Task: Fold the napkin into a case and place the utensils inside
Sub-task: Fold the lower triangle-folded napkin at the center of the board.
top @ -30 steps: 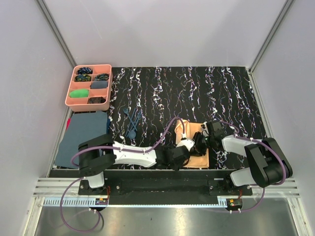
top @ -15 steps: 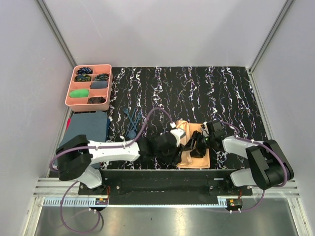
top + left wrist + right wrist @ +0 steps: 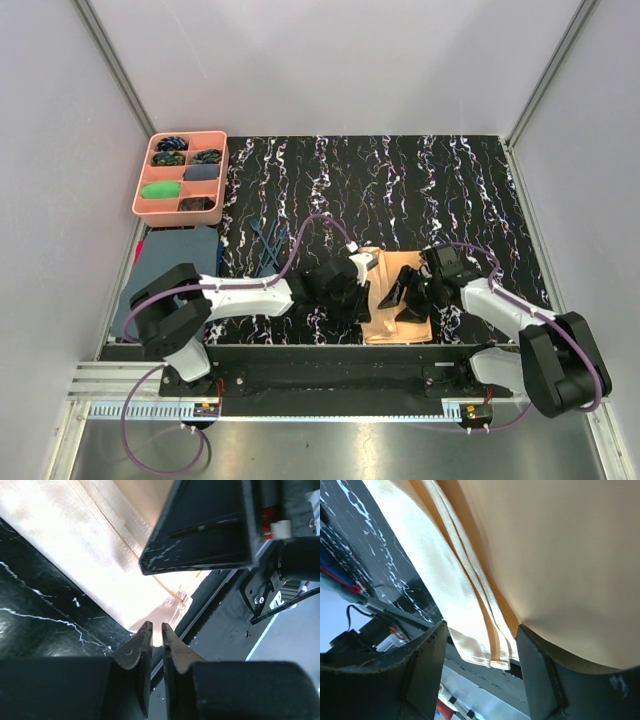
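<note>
Overhead camera looks down; wrist cameras skim napkin [image 3: 65, 535] closely.

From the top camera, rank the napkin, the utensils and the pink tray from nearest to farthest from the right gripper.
1. napkin, directly beneath the right gripper, near edge.
2. utensils, off to its left, mid-table.
3. pink tray, far-left corner.

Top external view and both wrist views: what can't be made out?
- Napkin: middle hidden under the right fingers, top view.
- Utensils: too small to count, top view; outside both wrist views.
- Left fingers: whether they pinch the napkin's corner is unclear, left wrist view; their tips cover it.
</note>
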Tool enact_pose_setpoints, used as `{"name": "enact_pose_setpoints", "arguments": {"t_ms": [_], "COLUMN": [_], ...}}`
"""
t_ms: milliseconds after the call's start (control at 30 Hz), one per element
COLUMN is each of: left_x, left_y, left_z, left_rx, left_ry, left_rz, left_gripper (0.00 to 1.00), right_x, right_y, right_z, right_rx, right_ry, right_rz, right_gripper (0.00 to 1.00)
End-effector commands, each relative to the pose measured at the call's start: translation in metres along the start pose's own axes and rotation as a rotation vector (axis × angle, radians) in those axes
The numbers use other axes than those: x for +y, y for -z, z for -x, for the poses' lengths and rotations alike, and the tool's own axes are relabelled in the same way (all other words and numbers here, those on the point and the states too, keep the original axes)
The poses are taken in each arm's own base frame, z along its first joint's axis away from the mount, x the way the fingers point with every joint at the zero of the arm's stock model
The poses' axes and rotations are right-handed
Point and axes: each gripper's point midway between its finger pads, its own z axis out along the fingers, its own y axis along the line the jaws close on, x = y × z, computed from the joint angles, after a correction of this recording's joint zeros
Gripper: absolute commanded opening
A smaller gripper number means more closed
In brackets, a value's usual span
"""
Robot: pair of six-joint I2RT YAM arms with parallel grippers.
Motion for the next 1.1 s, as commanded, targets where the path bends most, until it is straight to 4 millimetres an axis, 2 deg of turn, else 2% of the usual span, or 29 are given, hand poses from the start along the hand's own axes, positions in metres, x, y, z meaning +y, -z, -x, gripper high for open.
{"name": "enact_pose_setpoints", "arguments": {"t_ms": [0,67,100,133,267,400,467,500,533,600,733,767,833,1067], "left_x": [-0.024,-0.021,-0.023,-0.023,-0.029,-0.03,-0.037,-0.037,-0.042,-0.045,-0.051,-0.046,-0.045,-0.023], "left_y": [-0.01,-0.015,-0.017,-0.019,-0.026,-0.028,-0.019,-0.017,-0.013,-0.015,-0.024,-0.025,-0.029,-0.033], "left_z": [0.014,0.011,0.011,0.009,0.004,0.0,0.006,0.004,0.008,0.002,-0.001,-0.009,-0.01,-0.016], "left_rx": [-0.036,-0.027,-0.027,-0.02,-0.006,0.0,-0.032,-0.045,-0.064,-0.061,-0.052,-0.027,-0.02,-0.004], "left_ry": [0.011,0.02,0.023,0.028,0.018,0.021,-0.02,-0.047,-0.088,-0.124,-0.193,-0.213,-0.251,-0.332], "left_rz": [-0.104,-0.1,-0.112,-0.116,-0.127,-0.119,-0.113,-0.08,-0.076,-0.041,-0.013,0.033,0.054,0.191], "left_gripper": [0.13,0.12,0.12,0.11,0.1,0.13,0.24,0.36,0.41,0.52,0.54,0.53,0.54,0.55], "right_x": [-0.009,-0.012,-0.012,-0.011,-0.014,-0.02,-0.022,-0.022,-0.023,-0.026,-0.031,-0.031,-0.031,-0.03], "right_y": [0.009,0.01,0.01,0.009,0.005,0.002,0.002,0.001,0.0,-0.001,-0.004,-0.005,-0.006,-0.006], "right_z": [0.001,-0.004,-0.008,-0.009,-0.014,-0.017,-0.018,-0.017,-0.019,-0.02,-0.022,-0.023,-0.023,-0.023], "right_rx": [-0.033,-0.022,-0.007,-0.007,0.017,0.017,0.016,0.013,0.019,0.023,0.025,0.026,0.025,0.027], "right_ry": [0.019,0.011,0.003,0.006,0.006,-0.002,-0.002,-0.005,-0.011,-0.019,-0.033,-0.034,-0.039,-0.038], "right_rz": [-0.067,-0.064,-0.056,-0.042,-0.032,-0.034,-0.038,-0.037,-0.039,-0.048,-0.053,-0.047,-0.042,-0.037], "right_gripper": [0.64,0.58,0.49,0.44,0.33,0.3,0.3,0.3,0.28,0.24,0.2,0.19,0.16,0.15]}}
